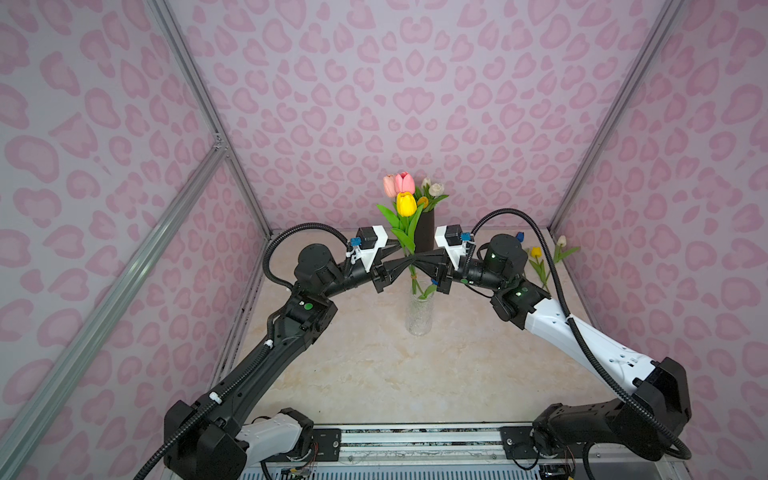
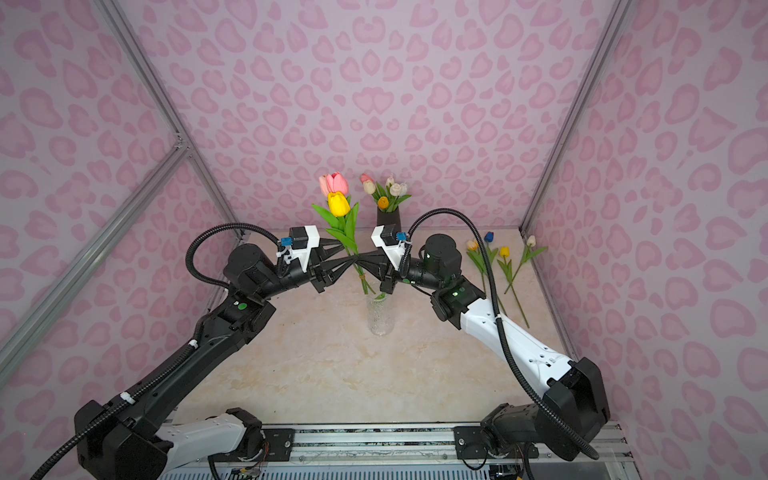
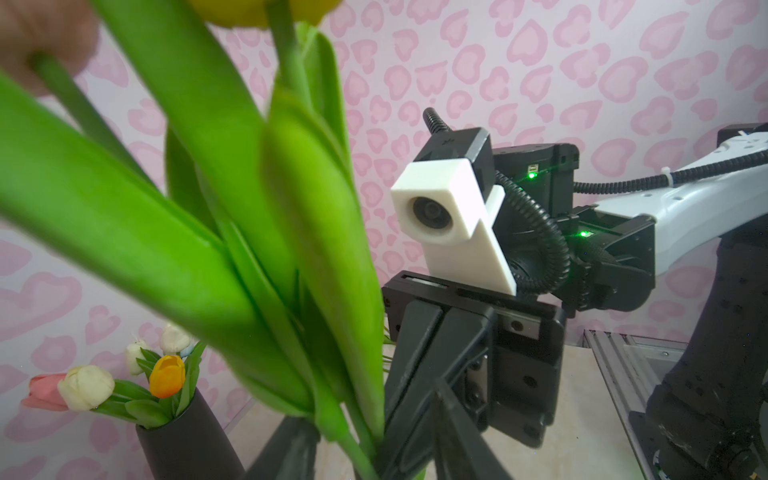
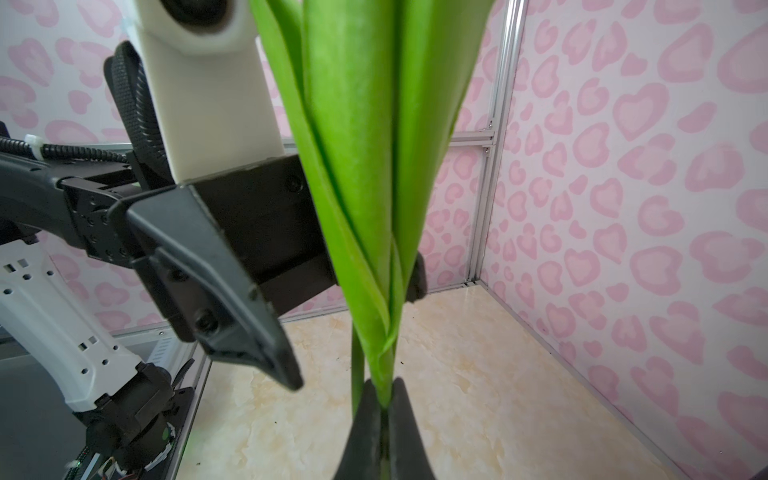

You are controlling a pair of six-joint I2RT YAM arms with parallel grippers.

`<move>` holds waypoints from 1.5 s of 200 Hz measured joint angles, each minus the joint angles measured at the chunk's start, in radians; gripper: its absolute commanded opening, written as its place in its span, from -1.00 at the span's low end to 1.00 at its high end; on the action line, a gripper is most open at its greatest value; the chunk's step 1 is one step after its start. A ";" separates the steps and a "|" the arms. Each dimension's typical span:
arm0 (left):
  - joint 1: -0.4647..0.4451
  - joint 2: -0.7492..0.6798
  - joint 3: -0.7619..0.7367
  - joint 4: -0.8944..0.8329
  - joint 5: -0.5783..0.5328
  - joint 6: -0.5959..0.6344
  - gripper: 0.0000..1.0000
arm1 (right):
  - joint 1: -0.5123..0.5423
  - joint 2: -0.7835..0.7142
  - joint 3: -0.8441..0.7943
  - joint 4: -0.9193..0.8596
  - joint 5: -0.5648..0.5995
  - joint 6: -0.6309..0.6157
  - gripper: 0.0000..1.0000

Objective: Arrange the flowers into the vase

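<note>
A bunch of flowers with a yellow head point(image 1: 406, 203) point(image 2: 338, 203) and pink heads stands upright over the clear glass vase point(image 1: 420, 316) point(image 2: 380, 316). The lower ends of its stems reach the vase's mouth. My right gripper point(image 1: 417, 261) point(image 2: 360, 261) point(image 4: 384, 399) is shut on the green stems just below the leaves. My left gripper point(image 1: 407, 254) point(image 2: 351, 254) point(image 3: 368, 402) comes from the opposite side. It is open, its fingers point(image 4: 270, 353) standing either side of the stems with gaps showing.
A black vase point(image 1: 424, 232) point(image 2: 388, 216) point(image 3: 187, 440) at the back wall holds white, pink and orange tulips. Several loose tulips point(image 1: 538, 259) point(image 2: 505, 266) lie on the table at the back right. Patterned walls enclose the table on three sides.
</note>
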 measured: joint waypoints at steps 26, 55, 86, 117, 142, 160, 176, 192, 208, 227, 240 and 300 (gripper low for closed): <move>0.000 0.006 0.003 -0.003 -0.007 0.002 -0.45 | 0.000 0.014 0.020 -0.039 -0.037 -0.026 -0.86; 0.000 0.007 0.007 -0.014 -0.017 0.005 -0.59 | 0.000 0.029 0.037 -0.078 -0.057 -0.053 -0.47; 0.000 0.005 0.007 -0.017 -0.029 0.008 -0.63 | -0.004 0.025 0.037 -0.113 -0.066 -0.073 -0.28; 0.000 0.005 0.006 -0.017 -0.045 0.008 -0.66 | -0.006 0.023 0.043 -0.142 -0.071 -0.089 -0.08; 0.000 0.005 0.006 -0.017 -0.053 0.008 -0.68 | -0.007 0.026 0.054 -0.151 -0.072 -0.093 0.01; 0.000 0.002 0.006 -0.017 -0.060 0.007 -0.68 | -0.003 0.038 0.051 -0.127 -0.056 -0.064 0.07; 0.000 -0.002 0.005 -0.017 -0.062 0.006 -0.69 | 0.010 0.052 0.045 -0.089 -0.046 -0.032 0.10; -0.001 -0.004 0.005 -0.017 -0.068 0.006 -0.70 | 0.035 0.072 0.050 -0.067 -0.026 -0.013 0.13; -0.001 -0.006 0.003 -0.017 -0.070 0.006 -0.70 | 0.055 0.092 0.058 -0.042 -0.004 0.008 0.13; -0.001 -0.010 -0.001 -0.016 -0.076 0.006 -0.70 | 0.060 0.112 0.073 -0.016 0.034 0.035 0.07; -0.001 -0.013 -0.006 -0.015 -0.078 0.005 -0.70 | 0.064 0.121 0.086 -0.002 0.071 0.052 -0.11; -0.001 -0.025 -0.027 0.005 -0.131 0.003 -0.51 | 0.076 0.117 0.100 0.000 0.135 0.077 -0.94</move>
